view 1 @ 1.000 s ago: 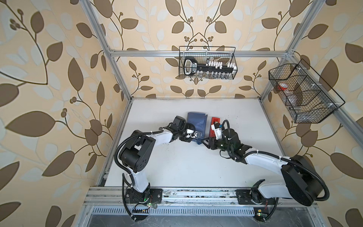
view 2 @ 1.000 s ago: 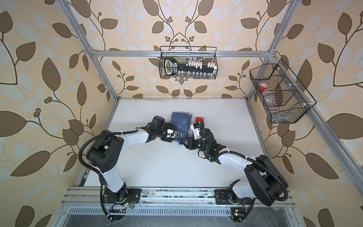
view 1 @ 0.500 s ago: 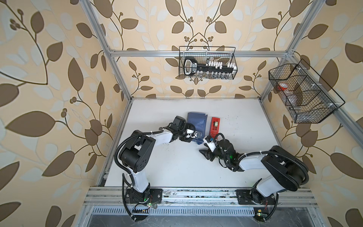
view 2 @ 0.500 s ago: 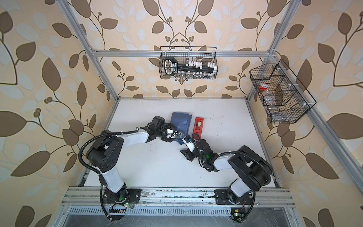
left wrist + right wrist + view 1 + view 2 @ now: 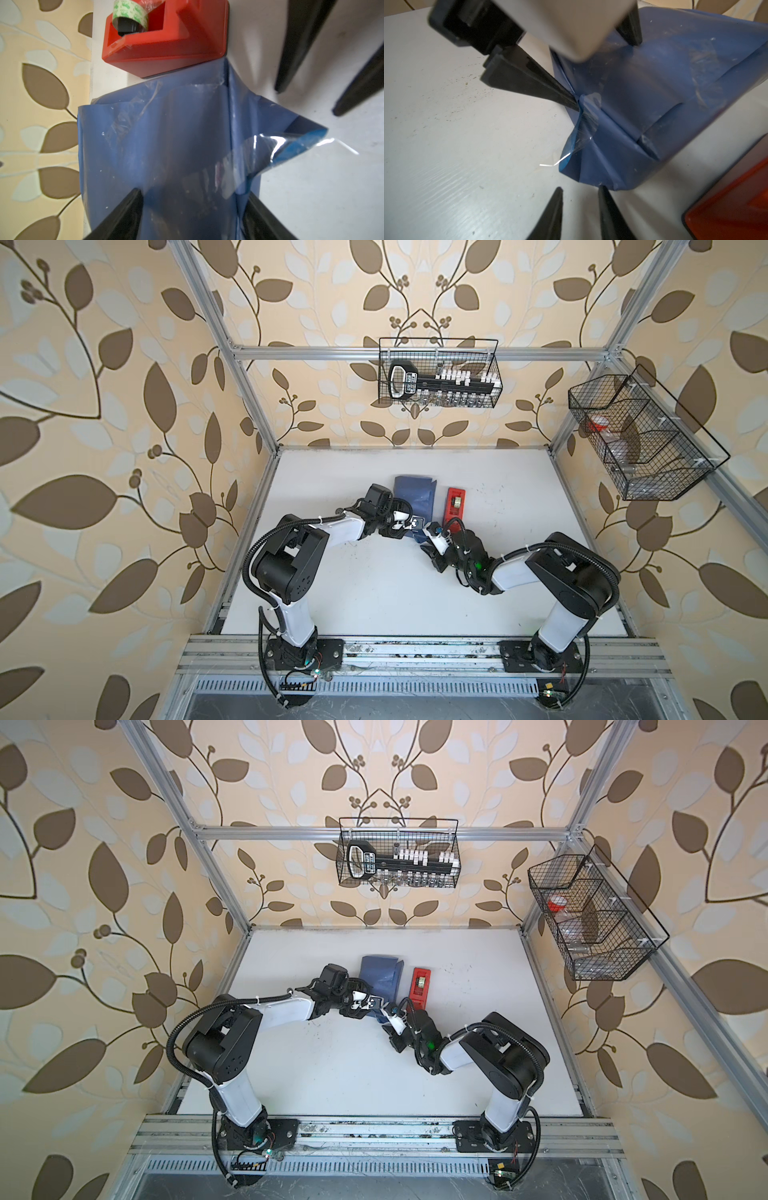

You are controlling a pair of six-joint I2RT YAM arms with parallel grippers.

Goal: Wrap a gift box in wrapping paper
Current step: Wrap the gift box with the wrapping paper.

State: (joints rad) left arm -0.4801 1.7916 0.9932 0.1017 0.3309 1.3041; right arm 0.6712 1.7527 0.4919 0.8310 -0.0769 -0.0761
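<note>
On the white desk [image 5: 374, 597], the left tool [image 5: 193, 192] stands with jaws wide. Its black fingertips [image 5: 569, 100] rest against thin slate-blue wrapping paper [image 5: 413, 493], with nothing clamped between them. That paper is folded around the low gift box, hiding it, near the desk's middle towards the back. A strip of clear tape [image 5: 245, 160] lies over the triangular end flap, one end curling free. The right tool [image 5: 580, 187] points at that flap, jaws narrow and empty, tips close to the paper's edge. Just right of the wrapped box lies a red plastic tape dispenser [image 5: 455, 504] with a green-printed roll.
</note>
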